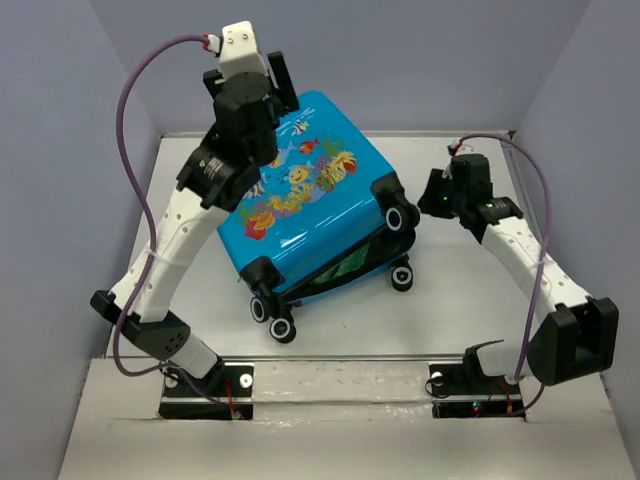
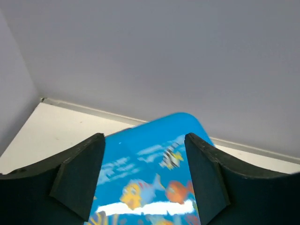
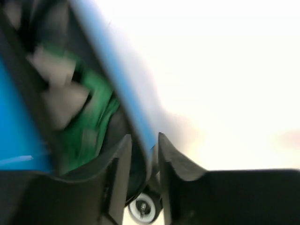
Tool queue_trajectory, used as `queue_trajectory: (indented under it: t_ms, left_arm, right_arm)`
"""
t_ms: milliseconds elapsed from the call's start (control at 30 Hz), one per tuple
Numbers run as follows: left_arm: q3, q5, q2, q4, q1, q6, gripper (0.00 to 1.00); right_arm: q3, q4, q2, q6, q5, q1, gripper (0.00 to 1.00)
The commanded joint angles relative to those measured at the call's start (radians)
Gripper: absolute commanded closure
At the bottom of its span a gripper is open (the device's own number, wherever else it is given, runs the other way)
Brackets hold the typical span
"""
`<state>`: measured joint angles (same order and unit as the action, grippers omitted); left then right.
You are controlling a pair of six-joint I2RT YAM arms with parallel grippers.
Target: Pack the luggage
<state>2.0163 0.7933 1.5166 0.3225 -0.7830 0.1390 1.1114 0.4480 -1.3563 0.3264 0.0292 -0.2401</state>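
Item one: left gripper (image 2: 144, 140), jaws spread wide and holding nothing, moving fast above the far left corner of the luggage (image 1: 310, 190). In the wrist view the printed face shows between its fingers. Judged readying to grasp the lid rather than to press or steady it.

Item two: right gripper (image 3: 144, 139), jaws only a little apart, nosed up to the wheel-end corner. The blue shell rim runs toward the gap, but the blurred view does not settle whether it is pinched. Judged stationed there to work the seam.

Item three: the luggage, lying on the table (image 1: 480, 300) between the arms, fish-print face up, wheels toward the near right. The shell is not shut: a dark gap along the near edge shows green contents (image 1: 345, 268) inside. One wheel (image 3: 142, 208) sits just below the right fingers.

Markings: cartoon fish and coral print only; no brand, label or lettering can be read.
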Motion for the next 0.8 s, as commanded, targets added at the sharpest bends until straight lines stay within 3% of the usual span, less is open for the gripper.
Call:
queue_trajectory:
  t_ms: [0,67,133,167,200,267,300,367,433,467,533,600,767]
  left_arm:
    - [-0.031,-0.331,0.048,0.04,0.289,0.125,0.2]
    - [-0.053,-0.411,0.08,0.014,0.402,0.14,0.2]
    - [-0.05,-0.454,0.131,0.007,0.458,0.16,0.2]
    - [-0.03,-0.479,0.154,0.003,0.481,0.157,0.2]
    - [-0.009,-0.502,0.212,0.015,0.526,0.155,0.2]
    - [0.117,-0.52,0.293,0.073,0.567,0.142,0.2]
    - [0.155,-0.529,0.371,0.088,0.582,0.136,0.19]
    - [0.286,-0.618,0.454,0.131,0.631,0.129,0.19]
    - [0.37,-0.657,0.573,0.154,0.669,0.116,0.18]
    - [0.427,-0.711,0.643,0.159,0.683,0.102,0.18]
    - [0.459,-0.768,0.7,0.15,0.714,0.103,0.18]
    - [0.476,-0.851,0.772,0.112,0.757,0.123,0.19]
    - [0.5,-1.009,0.905,0.075,0.772,0.119,0.25]
  right_arm:
    - [0.097,0.003,0.1,0.037,-0.42,0.044,0.73]
    - [0.181,0.08,0.063,0.022,-0.353,0.076,0.77]
    - [0.221,0.097,0.023,0.034,-0.478,0.087,0.74]
    - [0.235,0.084,0.02,0.014,-0.447,0.097,0.72]
    - [0.279,0.086,0.022,-0.013,-0.331,0.097,0.71]
    - [0.295,0.086,0.051,-0.015,-0.133,0.097,0.91]
    - [0.268,0.084,0.074,0.008,-0.027,0.097,0.93]
    - [0.196,0.075,0.175,0.039,0.109,-0.035,0.93]
    - [0.057,0.072,0.239,0.066,0.13,-0.161,0.93]
    - [0.007,0.072,0.294,0.092,0.13,-0.282,0.93]
    - [-0.079,0.086,0.342,0.138,0.086,-0.378,0.93]
    - [-0.179,0.11,0.404,0.19,0.075,-0.454,0.93]
    - [-0.265,0.095,0.381,0.203,0.038,-0.464,0.93]
